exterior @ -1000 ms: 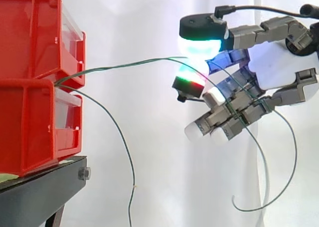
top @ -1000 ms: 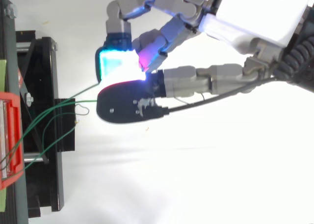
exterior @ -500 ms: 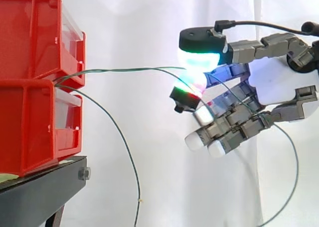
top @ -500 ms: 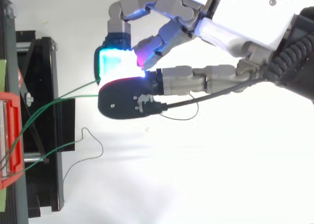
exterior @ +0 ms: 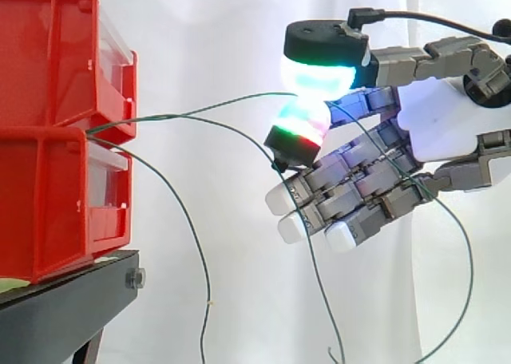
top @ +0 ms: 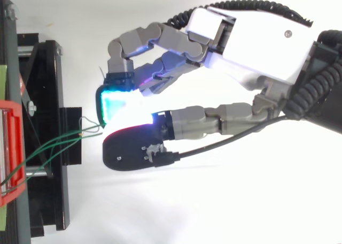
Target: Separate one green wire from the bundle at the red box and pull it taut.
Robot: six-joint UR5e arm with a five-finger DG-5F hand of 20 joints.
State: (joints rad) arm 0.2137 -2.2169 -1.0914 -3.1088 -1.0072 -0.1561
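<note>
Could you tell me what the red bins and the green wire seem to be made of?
The red bins: glossy moulded plastic, by their smooth sheen; the fronts look clear plastic. The green wire: thin, likely plastic-coated metal, since it holds springy curves.

The stacked red plastic bins [exterior: 48, 140] have pale, see-through fronts and sit on a black metal stand [exterior: 72, 300]. The thin green wires [exterior: 215, 104] are dark green. The grey-and-white hand [exterior: 447, 124] has black-backed pads [exterior: 319, 75]. One glows cyan, one is banded green and red, and the others are plain white. Behind hangs a white curtain [exterior: 223, 29].
</note>
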